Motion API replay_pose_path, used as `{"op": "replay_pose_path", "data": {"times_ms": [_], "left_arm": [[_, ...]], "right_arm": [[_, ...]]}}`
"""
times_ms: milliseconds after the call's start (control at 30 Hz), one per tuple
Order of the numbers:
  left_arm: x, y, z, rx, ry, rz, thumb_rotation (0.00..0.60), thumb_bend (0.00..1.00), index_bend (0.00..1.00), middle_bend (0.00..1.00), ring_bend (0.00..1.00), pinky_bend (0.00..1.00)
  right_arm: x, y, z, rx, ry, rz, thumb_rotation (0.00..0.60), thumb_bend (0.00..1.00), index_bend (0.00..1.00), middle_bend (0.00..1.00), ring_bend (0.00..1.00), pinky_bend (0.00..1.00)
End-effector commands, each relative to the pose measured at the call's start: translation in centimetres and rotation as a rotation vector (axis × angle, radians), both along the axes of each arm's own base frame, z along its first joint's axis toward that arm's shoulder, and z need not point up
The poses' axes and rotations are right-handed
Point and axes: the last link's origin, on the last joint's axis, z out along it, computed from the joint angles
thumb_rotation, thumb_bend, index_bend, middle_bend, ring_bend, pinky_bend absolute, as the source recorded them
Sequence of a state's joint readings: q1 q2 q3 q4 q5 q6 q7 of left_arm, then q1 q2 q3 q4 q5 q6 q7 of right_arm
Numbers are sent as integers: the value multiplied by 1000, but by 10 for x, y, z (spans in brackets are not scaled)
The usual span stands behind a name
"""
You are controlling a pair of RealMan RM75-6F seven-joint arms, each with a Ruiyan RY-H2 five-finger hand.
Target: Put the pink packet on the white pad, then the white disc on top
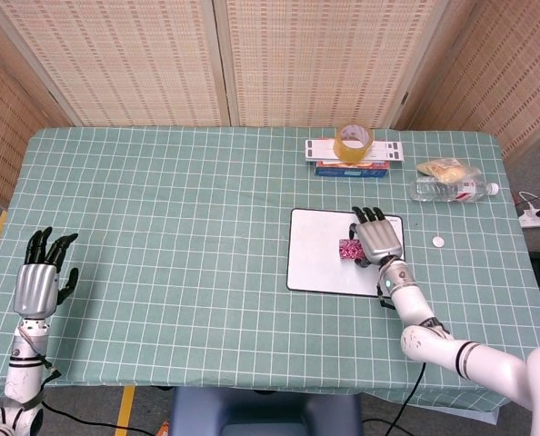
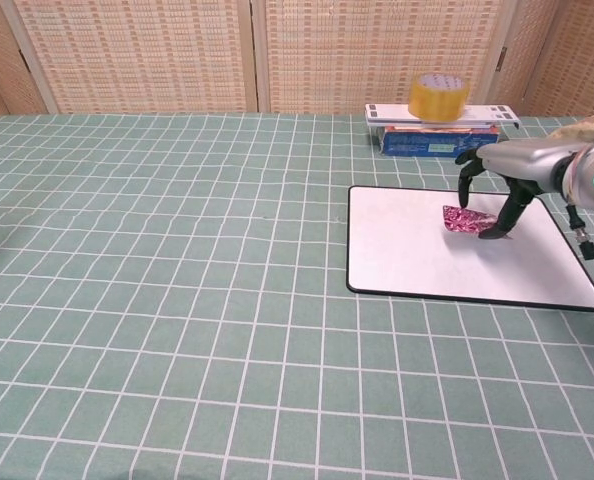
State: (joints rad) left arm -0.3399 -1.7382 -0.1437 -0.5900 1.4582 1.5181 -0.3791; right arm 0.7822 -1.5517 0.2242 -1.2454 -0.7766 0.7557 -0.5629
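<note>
Green checked tablecloth (image 1: 179, 209), white pad (image 1: 320, 259), woven screens (image 1: 115, 59) behind

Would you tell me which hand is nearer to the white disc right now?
The right hand is nearer: it holds the pink packet over the white pad, with the white disc just off the pad's right edge. The left hand is at the table's far left.

Yellow tape roll (image 1: 353, 138) atop white strip and blue box (image 1: 350, 168); water bottle (image 1: 448, 189), snack bag (image 1: 447, 168) far right.
</note>
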Motion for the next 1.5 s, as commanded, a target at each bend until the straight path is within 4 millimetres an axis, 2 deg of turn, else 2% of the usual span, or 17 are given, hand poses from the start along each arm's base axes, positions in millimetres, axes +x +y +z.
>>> {"op": "replay_pose_path", "data": {"times_ms": [33, 133, 200, 367, 533, 667, 833, 933, 1000, 1100, 1267, 1500], "left_arm": [[0, 0, 0, 0, -4, -1, 600, 397, 181, 225, 0, 0], [0, 0, 0, 1, -8, 0, 600, 396, 181, 225, 0, 0], [0, 0, 0, 0, -9, 3, 600, 397, 181, 225, 0, 0], [0, 1, 0, -5, -10, 3, 600, 398, 180, 224, 0, 0], [-1, 1, -1, -10, -10, 9, 600, 398, 181, 224, 0, 0], [-2, 1, -2, -19, -14, 13, 600, 398, 180, 223, 0, 0], [-1, 1, -4, -26, -11, 9, 600, 397, 181, 222, 0, 0], [-1, 0, -4, -28, -9, 9, 600, 398, 180, 222, 0, 0], [0, 0, -6, -33, -6, 10, 600, 397, 180, 222, 0, 0], [-1, 0, -6, -34, -7, 14, 600, 396, 180, 222, 0, 0], [-1, 0, -6, -38, -19, 9, 600, 396, 180, 221, 0, 0], [0, -1, -5, -34, -22, 2, 600, 395, 180, 221, 0, 0]], "right_arm": [[4, -2, -6, 11, -3, -4, 600, 226, 433, 0, 0, 0], [5, -3, -9, 14, -6, -8, 600, 226, 426, 0, 0, 0], [4, -4, -9, 16, 0, -8, 600, 214, 385, 0, 0, 0], [5, -5, -4, 6, -11, -8, 600, 19, 260, 0, 0, 0], [0, -3, 12, -26, -5, -1, 600, 0, 255, 0, 0, 0], [-25, -2, 43, -95, 46, -38, 600, 0, 306, 0, 0, 0], [-78, -5, 78, -152, 111, -158, 600, 41, 355, 0, 0, 0], [-90, -6, 83, -153, 127, -178, 600, 74, 359, 0, 0, 0], [-112, -6, 89, -157, 156, -225, 600, 107, 361, 0, 0, 0], [-127, -11, 90, -154, 168, -243, 600, 141, 365, 0, 0, 0], [-141, -16, 91, -157, 176, -261, 600, 185, 382, 0, 0, 0], [-150, -22, 86, -147, 188, -272, 600, 213, 387, 0, 0, 0]]}}
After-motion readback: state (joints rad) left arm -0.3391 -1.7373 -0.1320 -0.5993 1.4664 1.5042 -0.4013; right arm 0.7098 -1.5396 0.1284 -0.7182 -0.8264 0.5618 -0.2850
